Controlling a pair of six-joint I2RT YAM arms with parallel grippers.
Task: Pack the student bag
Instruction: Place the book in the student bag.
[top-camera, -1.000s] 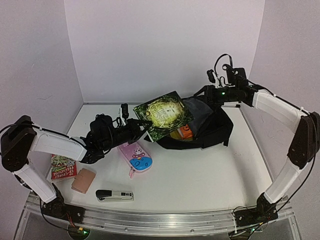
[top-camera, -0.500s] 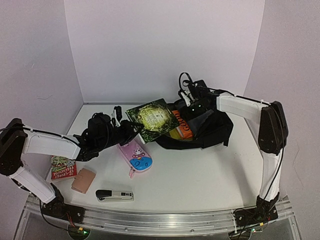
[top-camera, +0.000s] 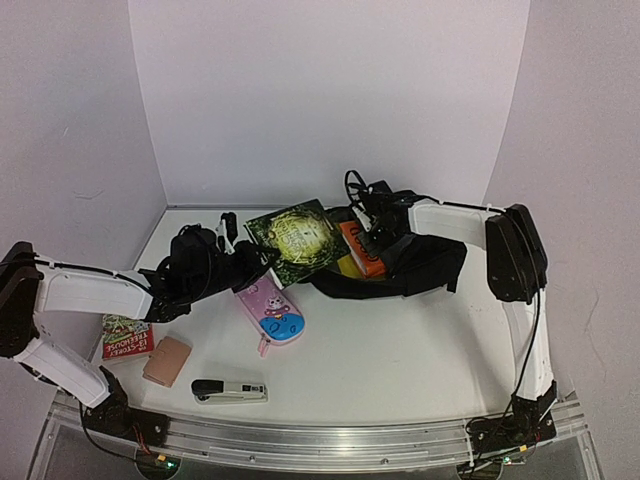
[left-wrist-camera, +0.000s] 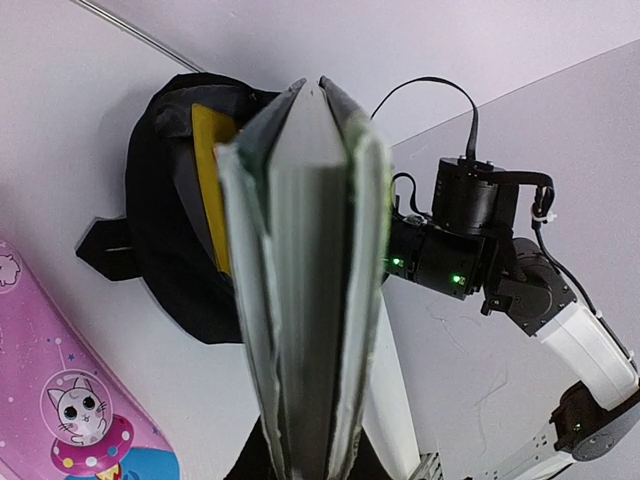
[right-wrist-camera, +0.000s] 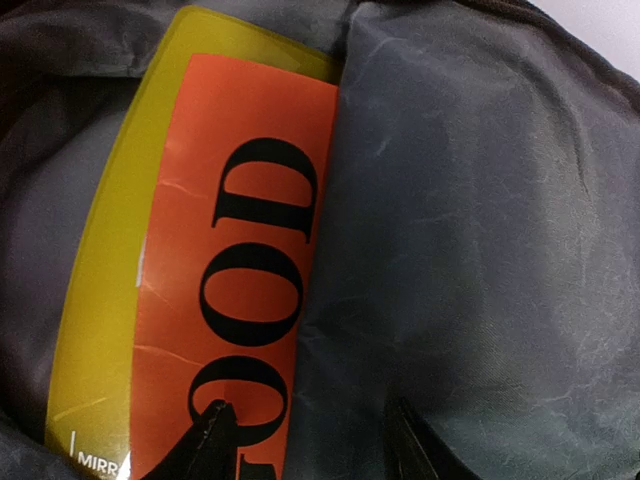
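Observation:
The student bag (top-camera: 425, 266), a black backpack, lies at the back right with its mouth facing left. An orange book and a yellow item show in it. My right gripper (top-camera: 377, 233) is inside the mouth. In the right wrist view it stands open (right-wrist-camera: 305, 440), one fingertip over the orange cover (right-wrist-camera: 235, 300), the other over the grey lining (right-wrist-camera: 470, 250). My left gripper (top-camera: 262, 262) is shut on a green book (top-camera: 296, 238), held tilted just left of the bag. The left wrist view shows that book edge-on (left-wrist-camera: 300, 260), pointing at the bag (left-wrist-camera: 160, 240).
A pink cartoon pencil case (top-camera: 272, 312) lies under the left gripper. Near the front left are a red book (top-camera: 127, 336), a small tan block (top-camera: 166, 361) and a black stapler (top-camera: 228, 390). White walls close the back and sides.
My right arm came down from the upper right and leftward into the bag's mouth, and its jaws narrowed slightly. The bag's top has flattened. The left gripper drew the green book slightly left.

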